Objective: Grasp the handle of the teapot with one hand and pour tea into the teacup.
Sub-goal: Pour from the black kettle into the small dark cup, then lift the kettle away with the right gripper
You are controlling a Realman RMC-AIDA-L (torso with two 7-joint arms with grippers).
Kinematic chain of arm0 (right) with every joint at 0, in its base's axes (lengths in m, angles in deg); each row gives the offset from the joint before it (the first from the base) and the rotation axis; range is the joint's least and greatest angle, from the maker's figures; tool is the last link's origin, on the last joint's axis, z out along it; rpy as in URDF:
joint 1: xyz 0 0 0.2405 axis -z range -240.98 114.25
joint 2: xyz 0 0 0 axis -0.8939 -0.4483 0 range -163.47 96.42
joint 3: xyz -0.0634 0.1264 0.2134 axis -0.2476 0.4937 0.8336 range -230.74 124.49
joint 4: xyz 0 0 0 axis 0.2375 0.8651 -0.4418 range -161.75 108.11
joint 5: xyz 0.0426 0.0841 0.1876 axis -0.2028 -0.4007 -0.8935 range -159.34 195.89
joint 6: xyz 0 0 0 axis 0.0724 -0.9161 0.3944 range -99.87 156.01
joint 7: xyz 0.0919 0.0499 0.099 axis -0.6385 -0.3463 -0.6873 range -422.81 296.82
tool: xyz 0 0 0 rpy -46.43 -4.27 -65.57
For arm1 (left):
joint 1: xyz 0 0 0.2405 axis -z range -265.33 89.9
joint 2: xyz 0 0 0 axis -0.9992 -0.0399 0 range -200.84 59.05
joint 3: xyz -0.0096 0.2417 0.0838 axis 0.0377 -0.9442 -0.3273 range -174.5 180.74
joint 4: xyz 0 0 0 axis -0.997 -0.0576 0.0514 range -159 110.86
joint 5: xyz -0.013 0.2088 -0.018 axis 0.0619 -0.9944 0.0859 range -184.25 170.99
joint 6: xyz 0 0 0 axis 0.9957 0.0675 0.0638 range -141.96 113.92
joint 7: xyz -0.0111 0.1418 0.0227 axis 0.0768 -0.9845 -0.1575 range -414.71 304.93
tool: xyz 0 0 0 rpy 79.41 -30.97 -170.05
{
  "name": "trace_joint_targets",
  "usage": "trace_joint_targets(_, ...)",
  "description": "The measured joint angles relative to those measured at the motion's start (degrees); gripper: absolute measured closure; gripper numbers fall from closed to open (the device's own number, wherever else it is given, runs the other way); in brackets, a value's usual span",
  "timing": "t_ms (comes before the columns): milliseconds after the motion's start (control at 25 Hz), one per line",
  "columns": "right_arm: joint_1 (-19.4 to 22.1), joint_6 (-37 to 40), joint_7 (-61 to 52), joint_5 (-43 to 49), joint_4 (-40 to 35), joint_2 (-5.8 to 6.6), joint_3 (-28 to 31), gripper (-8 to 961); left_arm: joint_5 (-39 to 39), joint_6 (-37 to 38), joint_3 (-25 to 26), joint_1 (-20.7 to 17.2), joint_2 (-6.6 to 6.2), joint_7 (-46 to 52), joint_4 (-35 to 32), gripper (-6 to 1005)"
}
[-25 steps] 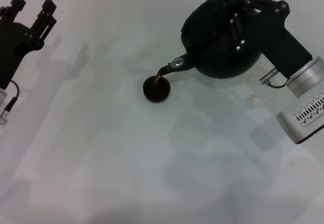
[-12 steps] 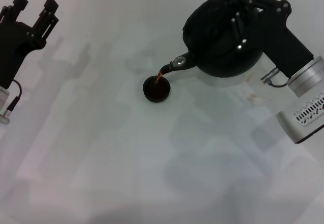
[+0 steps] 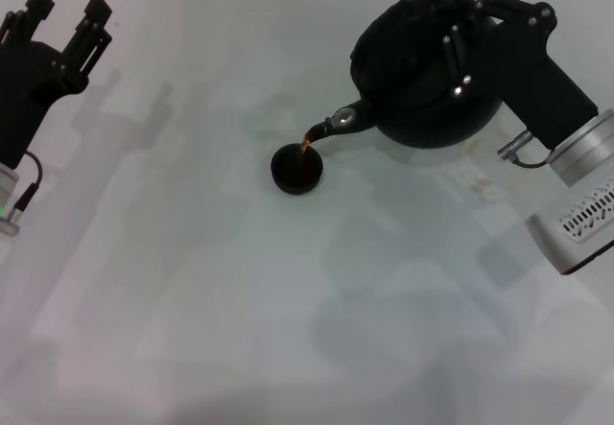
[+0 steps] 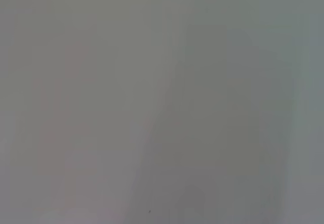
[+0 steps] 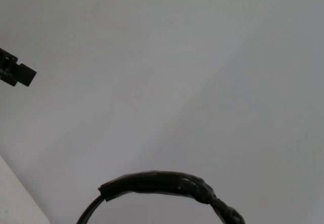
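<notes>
The round black teapot (image 3: 417, 80) hangs tilted at the back right of the white table, held up by my right gripper (image 3: 459, 36), which is shut on its arched handle (image 5: 162, 183). Its short spout (image 3: 336, 125) points down to the left, and a thin brown stream of tea runs from it into the small dark teacup (image 3: 295, 169), which stands on the table just below the spout. My left gripper (image 3: 65, 22) is open and empty at the far left, well away from both. The left wrist view shows only blank surface.
The white table (image 3: 288, 310) spreads to the front and left of the cup. A fingertip of the left gripper (image 5: 17, 72) shows far off in the right wrist view.
The teapot and my right gripper have shifted slightly right and back while pouring goes on. The cup and the left arm have not moved.
</notes>
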Motion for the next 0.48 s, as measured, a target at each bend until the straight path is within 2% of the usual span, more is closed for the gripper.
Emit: trace_joint_targets(480, 0.1, 0.0, -4.4, -0.6, 0.1, 0.05, 0.1, 836, 0.0, 0.0, 0.0, -0.2, 0.10, 0.0, -0.1, 224)
